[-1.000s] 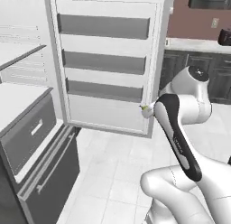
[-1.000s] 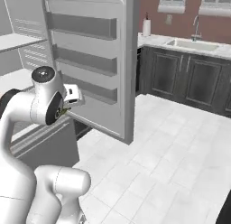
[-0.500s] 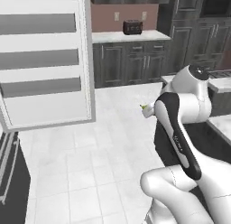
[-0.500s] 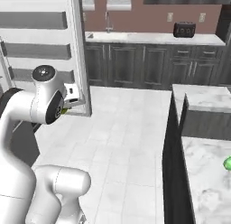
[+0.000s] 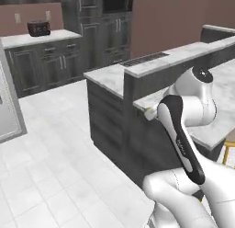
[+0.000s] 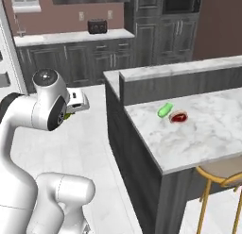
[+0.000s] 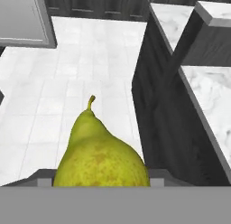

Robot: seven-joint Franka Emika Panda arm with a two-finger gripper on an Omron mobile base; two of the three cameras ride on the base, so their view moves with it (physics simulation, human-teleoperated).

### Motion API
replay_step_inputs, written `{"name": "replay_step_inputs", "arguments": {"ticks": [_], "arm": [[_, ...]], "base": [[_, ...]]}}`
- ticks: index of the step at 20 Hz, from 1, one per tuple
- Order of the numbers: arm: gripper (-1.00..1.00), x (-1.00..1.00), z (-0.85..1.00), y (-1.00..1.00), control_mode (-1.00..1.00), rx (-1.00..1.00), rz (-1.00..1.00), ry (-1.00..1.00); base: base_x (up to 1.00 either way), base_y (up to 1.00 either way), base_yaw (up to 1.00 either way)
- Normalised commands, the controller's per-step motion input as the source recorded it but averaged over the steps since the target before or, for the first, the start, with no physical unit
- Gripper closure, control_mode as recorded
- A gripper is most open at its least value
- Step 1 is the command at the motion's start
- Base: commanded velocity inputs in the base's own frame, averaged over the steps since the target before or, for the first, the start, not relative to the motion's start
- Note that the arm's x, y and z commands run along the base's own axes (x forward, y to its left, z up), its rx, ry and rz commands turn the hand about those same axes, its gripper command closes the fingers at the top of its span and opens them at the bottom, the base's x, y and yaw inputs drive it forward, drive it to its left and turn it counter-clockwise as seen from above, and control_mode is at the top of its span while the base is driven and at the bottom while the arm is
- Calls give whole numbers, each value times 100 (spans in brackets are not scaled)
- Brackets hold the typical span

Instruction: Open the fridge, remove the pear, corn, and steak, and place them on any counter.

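In the hand view the yellow-green pear sits stem up, with my gripper shut on it and a dark fingertip on either side. It hangs over the white floor, left of the counter. In the right base view the gripper is by my upper arm, with a sliver of the pear below it. The green corn and the red steak lie side by side on the marble counter. An edge of the open fridge door stands at the left.
The island has dark cabinet sides, a raised ledge and a black cooktop. A gold-legged stool stands at its near end. Back counters carry a toaster. White tiled floor lies between fridge and island.
The whole picture has swung from the fridge door to the island counter, so the base has turned. The pear stays in the gripper, and the arm holds the same pose.
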Motion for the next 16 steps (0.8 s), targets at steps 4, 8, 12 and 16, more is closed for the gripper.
{"name": "replay_step_inputs", "arguments": {"ticks": [4, 8, 12, 16], "arm": [[100, 0, 0, 0, 100, 0, 0, 0], [100, 0, 0, 0, 100, 0, 0, 0], [100, 0, 0, 0, 100, 0, 0, 0], [100, 0, 0, 0, 100, 0, 0, 0]], "base": [[-9, -26, -70], [27, -11, -68], [85, 3, -56], [99, 19, -51]]}}
